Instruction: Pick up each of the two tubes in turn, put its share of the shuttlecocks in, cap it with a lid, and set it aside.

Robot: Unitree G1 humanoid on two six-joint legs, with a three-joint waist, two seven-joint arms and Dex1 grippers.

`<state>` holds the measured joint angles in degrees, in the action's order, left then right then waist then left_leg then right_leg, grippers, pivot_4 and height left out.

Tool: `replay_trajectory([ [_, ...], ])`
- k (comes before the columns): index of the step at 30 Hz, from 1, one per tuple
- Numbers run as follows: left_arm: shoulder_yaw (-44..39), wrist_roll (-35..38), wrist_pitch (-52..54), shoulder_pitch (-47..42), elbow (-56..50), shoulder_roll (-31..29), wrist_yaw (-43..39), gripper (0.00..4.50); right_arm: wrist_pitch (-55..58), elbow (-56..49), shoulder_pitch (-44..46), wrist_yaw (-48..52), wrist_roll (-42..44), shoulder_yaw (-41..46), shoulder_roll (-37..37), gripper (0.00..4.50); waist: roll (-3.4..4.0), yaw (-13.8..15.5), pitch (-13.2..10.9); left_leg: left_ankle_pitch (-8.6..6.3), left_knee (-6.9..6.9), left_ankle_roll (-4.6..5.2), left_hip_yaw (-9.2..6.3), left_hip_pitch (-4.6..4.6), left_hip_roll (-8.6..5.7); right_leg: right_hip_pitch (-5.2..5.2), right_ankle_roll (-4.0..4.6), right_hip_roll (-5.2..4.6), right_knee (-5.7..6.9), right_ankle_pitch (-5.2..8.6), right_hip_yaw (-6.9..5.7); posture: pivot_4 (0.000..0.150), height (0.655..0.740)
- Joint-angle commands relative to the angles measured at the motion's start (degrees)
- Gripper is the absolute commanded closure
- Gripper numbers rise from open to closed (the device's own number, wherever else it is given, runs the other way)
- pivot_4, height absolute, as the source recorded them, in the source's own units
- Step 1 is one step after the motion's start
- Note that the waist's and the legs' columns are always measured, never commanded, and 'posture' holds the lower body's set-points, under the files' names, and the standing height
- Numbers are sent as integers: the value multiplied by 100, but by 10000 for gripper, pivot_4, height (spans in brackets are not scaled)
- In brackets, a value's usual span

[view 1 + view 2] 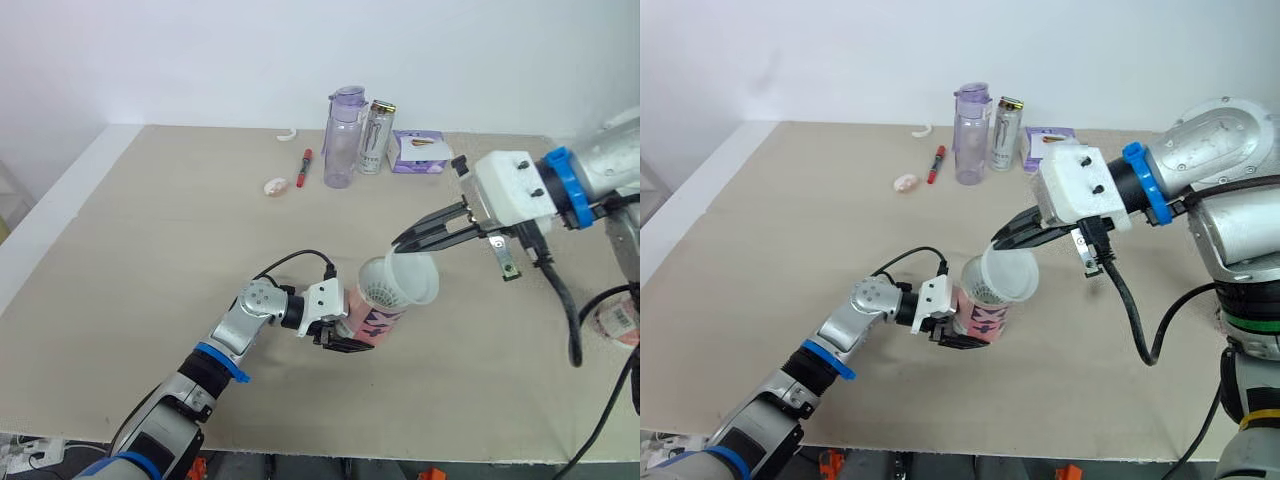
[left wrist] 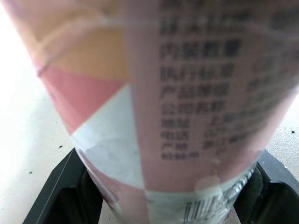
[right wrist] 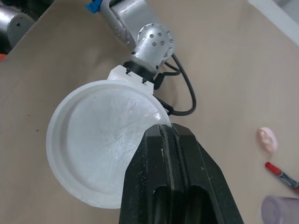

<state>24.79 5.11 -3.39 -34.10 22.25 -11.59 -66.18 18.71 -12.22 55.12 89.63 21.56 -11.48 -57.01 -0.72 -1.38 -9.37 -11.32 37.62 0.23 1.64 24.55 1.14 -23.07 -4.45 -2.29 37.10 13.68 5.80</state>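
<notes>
tube (image 1: 368, 322), one, pink-patterned, is tilted at the middle of the table (image 1: 150, 260), mouth towards the robot's right. left gripper (image 1: 347, 335) is clenched around its lower body, a black finger on each side. white shuttlecock feathers (image 1: 381, 293) show in the mouth; how many cannot be told. one translucent lid (image 1: 416, 280) sits at the mouth, tilted, partly covering it. right gripper (image 1: 404, 241) is pinched tight on the lid's rim, reaching in from the robot's right.

bare table lies wide open on the robot's left of the tube and between the tube and the far edge. the near edge runs just behind the left arm.

along the far edge, well apart from the tube: one purple water bottle (image 1: 343, 137), one can (image 1: 376, 137) touching or just beside it, one purple box (image 1: 419, 151), one red marker (image 1: 303, 167), one small pink object (image 1: 276, 186), one white curved piece (image 1: 286, 134).

tube shows columns of dark chinese print in the left wrist view, too blurred to read, with a barcode (image 2: 205, 210) near the base. can's lettering is too small to read.
</notes>
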Motion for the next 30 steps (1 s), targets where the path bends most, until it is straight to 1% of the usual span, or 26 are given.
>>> replay_trajectory([
  [1,86,-330,151,61,266,-96,182,13628,-149,-42,99,16,-137,-31,105,44373,-1,3,0,0,0,0,0,1,0,0,0,0,0,0,-1,1500,7400],
  [6,83,-341,143,52,281,-115,206,13628,-448,218,119,54,-396,-134,231,44373,-2,4,1,1,0,1,1,1,1,-1,0,0,0,0,-1,1500,7400],
  [13,71,-333,163,68,274,-136,234,13628,-621,371,153,83,-543,-165,398,44373,-3,2,1,1,0,1,1,1,4,-1,2,3,0,-2,-2,1500,7400],
  [30,45,-341,157,45,333,-152,273,13628,-488,220,63,269,-491,-187,345,44373,-3,2,1,2,0,0,1,1,4,-3,4,3,0,-3,-1,1500,7400],
])
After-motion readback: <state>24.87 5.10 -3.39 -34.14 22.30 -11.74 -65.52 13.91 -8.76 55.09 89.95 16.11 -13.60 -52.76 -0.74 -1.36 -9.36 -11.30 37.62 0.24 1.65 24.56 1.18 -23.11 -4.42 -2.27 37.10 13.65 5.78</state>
